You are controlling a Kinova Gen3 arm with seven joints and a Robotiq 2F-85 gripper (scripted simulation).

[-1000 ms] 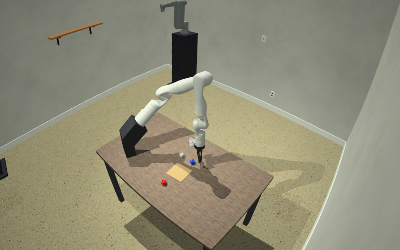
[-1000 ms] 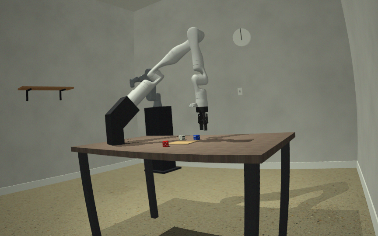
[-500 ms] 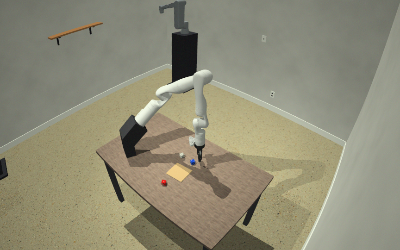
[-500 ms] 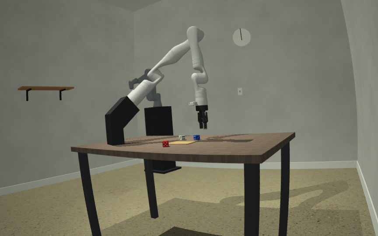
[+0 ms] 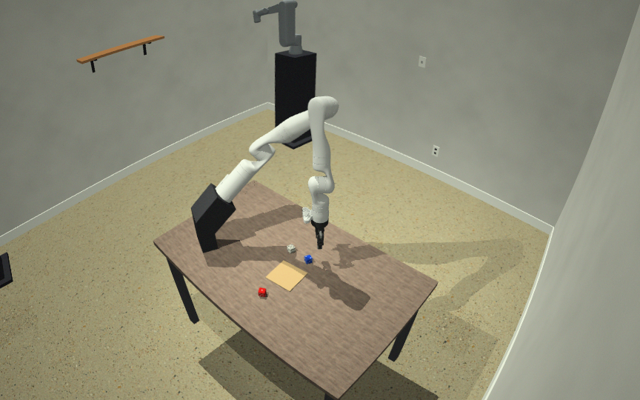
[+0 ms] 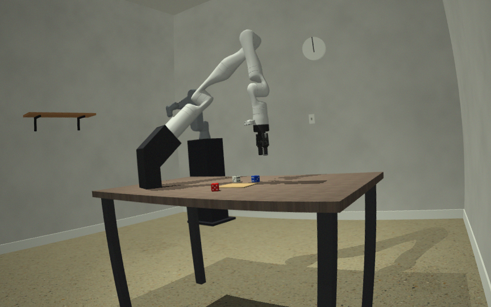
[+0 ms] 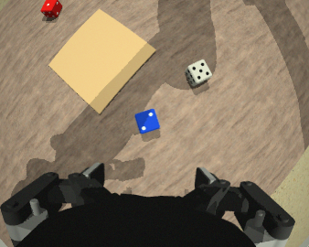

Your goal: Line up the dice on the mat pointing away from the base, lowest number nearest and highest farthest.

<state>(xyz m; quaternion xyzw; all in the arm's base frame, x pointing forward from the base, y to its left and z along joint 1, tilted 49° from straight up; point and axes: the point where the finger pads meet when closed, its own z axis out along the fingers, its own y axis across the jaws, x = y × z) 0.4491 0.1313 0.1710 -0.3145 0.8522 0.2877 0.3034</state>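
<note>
A tan square mat (image 5: 287, 275) (image 6: 237, 185) (image 7: 100, 58) lies flat on the wooden table (image 5: 352, 338) (image 6: 296, 193). A blue die (image 5: 307, 258) (image 6: 255, 178) (image 7: 147, 122) showing two pips sits on the table just off the mat's edge. A white die (image 5: 291, 248) (image 6: 236, 178) (image 7: 198, 72) showing five pips sits on the table nearer the robot's base. A red die (image 5: 262, 292) (image 6: 215, 187) (image 7: 51, 6) sits on the table beyond the mat's other side. My gripper (image 5: 320, 244) (image 6: 262, 152) (image 7: 149, 176) is open and empty, hanging well above the table near the blue die.
The robot's black base block (image 5: 210, 218) (image 6: 152, 160) stands on the table's left end. A second arm on a black pedestal (image 5: 295, 79) stands on the floor behind. A wall shelf (image 5: 119, 48) hangs far off.
</note>
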